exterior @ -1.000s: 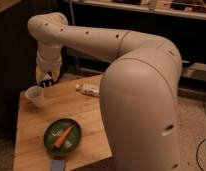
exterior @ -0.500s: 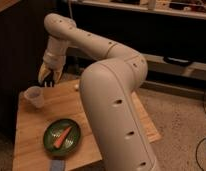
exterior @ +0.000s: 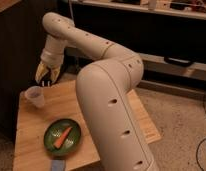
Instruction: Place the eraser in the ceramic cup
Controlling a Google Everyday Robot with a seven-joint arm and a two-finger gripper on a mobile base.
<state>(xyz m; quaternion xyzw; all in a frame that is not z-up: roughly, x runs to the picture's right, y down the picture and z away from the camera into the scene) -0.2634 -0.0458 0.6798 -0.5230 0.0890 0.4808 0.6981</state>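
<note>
— Pincer [exterior: 47,75] hangs closed, fingers together, above the ceramic cup [exterior: 35,96] and a little to its far right side. As far as I can judge, it is not over the mouth.

— And the eraser?

— I can see it. Nothing small and white-and-black shows on the table [exterior: 28,131] around the cup. It is nipped between the fingertips.

— So what could go wrong?

— The drop, first. If the pincer lets go off-centre from the cup, the block could strike the rim. From there it could bounce onto the table, or off the edge close by the cup.

— And the cup itself?

— It stands upright near the table's far left corner, and it looks light and has no handle. A descent that clips its rim could tip it or shove it over that edge.

— Anything else nearby?

— A green plate [exterior: 48,136] lies nearer the camera than the cup, well apart from it, with an orange carrot-like piece [exterior: 62,137] on it. A flat blue-grey piece [exterior: 57,165] lies farther again from the cup. Neither sits in the path. The arm [exterior: 108,105] hides the table to the cup's right, so I can't vouch for what is there.
</note>
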